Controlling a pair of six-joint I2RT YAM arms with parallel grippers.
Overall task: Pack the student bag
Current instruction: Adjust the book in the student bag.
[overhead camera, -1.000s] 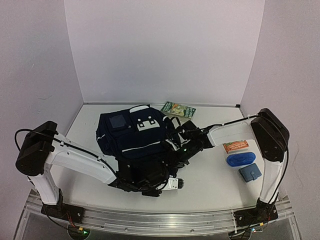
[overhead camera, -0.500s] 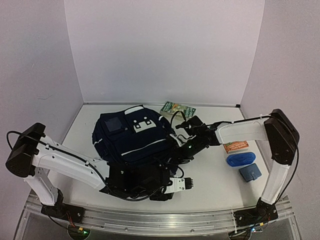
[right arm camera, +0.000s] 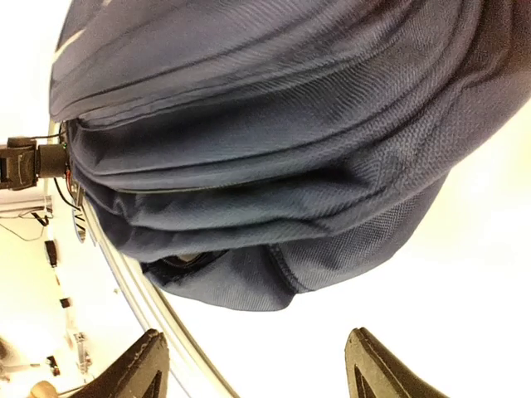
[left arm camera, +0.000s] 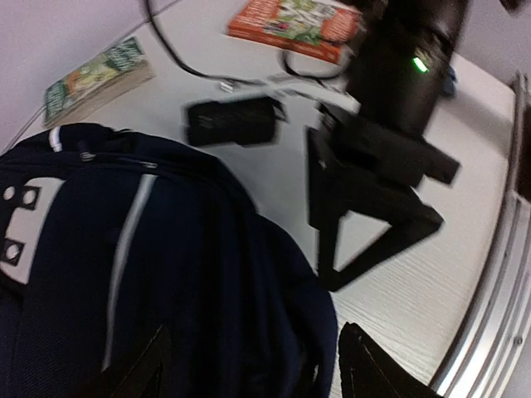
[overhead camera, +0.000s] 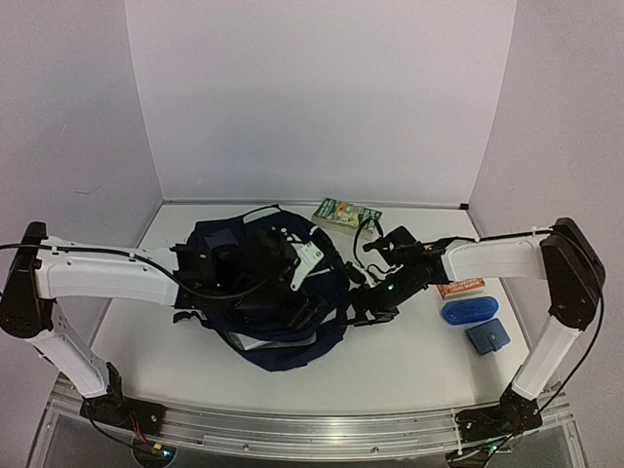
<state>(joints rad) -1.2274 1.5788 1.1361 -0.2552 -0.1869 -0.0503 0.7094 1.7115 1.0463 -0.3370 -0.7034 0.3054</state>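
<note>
Pale lilac walls close round a white worktop (overhead camera: 419,361), and the student bag (overhead camera: 283,341) sits left of centre on it, crumpled, with its lower end bulging toward the near edge.

The left arm (overhead camera: 97,273) rises from its base at the near left corner and runs almost level across to the bag, its wrist over the bag's top. The right arm (overhead camera: 497,258) stands tall at the near right corner and reaches leftward, its wrist dipped to the bag's right flank.

From overhead both wrists merge into the dark fabric, and the wrist cameras show the fingers. The left claw (left arm camera: 259,371) has its jaws spread wide and looks down on navy cloth, a white stripe (left arm camera: 124,249) and a white patch (left arm camera: 17,224) with dark dots. It also sees the right arm's black wrist just beyond the bag. The right claw (right arm camera: 257,365) is likewise spread wide, gripping nothing, with folds of the bag filling the view beyond it over bare worktop and a metal rail (right arm camera: 124,274) at the side.

Only the overhead view shows the other things together: a green book (overhead camera: 347,213) by the back wall, and to the right an orange packet (overhead camera: 460,287), a blue case (overhead camera: 470,311) and a small blue pouch (overhead camera: 487,336).
</note>
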